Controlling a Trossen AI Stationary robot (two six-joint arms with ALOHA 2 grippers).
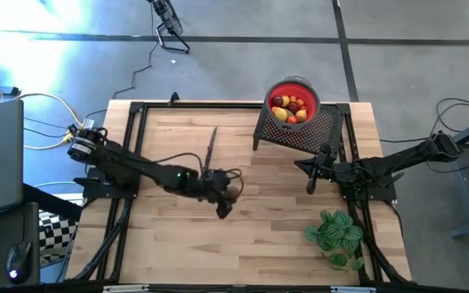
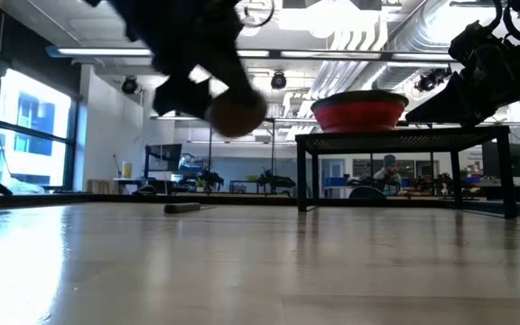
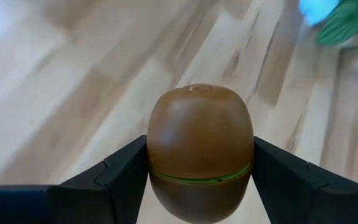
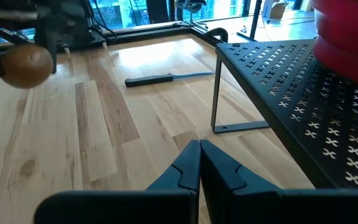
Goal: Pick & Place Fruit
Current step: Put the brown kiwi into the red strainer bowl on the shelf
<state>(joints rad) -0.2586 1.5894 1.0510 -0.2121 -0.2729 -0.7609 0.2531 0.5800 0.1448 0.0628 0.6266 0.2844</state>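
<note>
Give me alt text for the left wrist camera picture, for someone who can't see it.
A brown kiwi-like fruit with a thin green seam around it is clamped between the left gripper's two dark fingers, above a light wooden table. Green plant leaves show blurred at one corner.

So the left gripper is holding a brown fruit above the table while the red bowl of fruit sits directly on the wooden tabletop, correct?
Not quite. The red bowl sits on the black perforated rack, raised above the table, as the low view shows. The rest holds: the left gripper is closed on the brown fruit, clear of the table.
</note>
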